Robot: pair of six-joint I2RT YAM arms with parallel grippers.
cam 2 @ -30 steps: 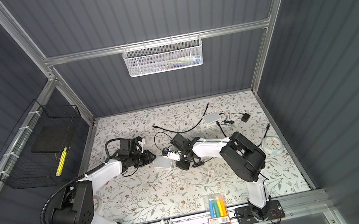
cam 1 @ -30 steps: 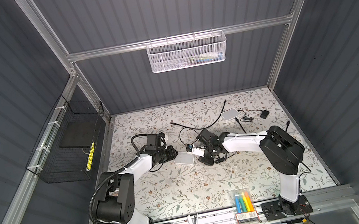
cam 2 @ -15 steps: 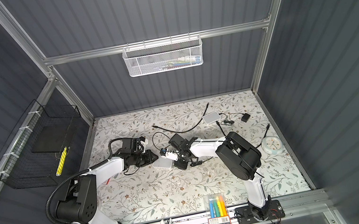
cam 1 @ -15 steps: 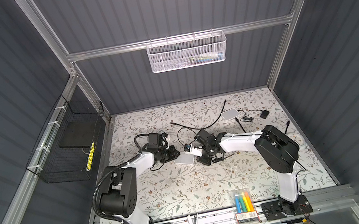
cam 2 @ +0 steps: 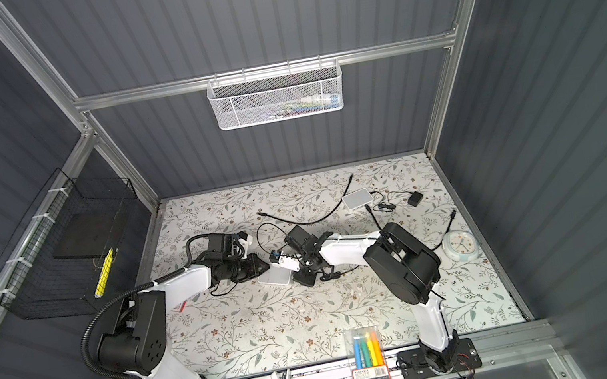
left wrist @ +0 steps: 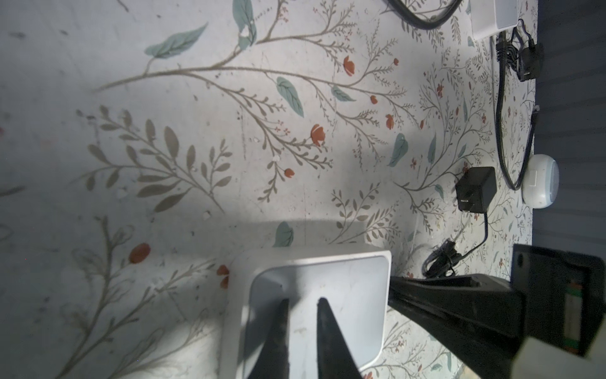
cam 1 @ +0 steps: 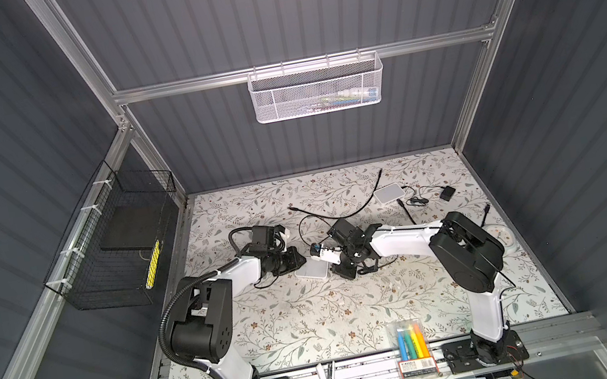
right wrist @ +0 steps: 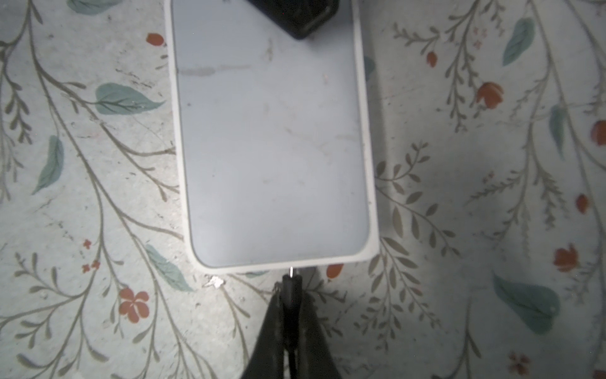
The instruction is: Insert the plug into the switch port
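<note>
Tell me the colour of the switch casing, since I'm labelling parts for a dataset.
The switch is plain white, with no pattern; the right wrist view shows it best.

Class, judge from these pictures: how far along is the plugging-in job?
Done: the right gripper is shut on the plug. In hand: the plug is tip-first at the edge of the switch, while the left gripper, jaws slightly apart, sits over its top. Left: pushing the plug in; the port itself is hidden.
</note>
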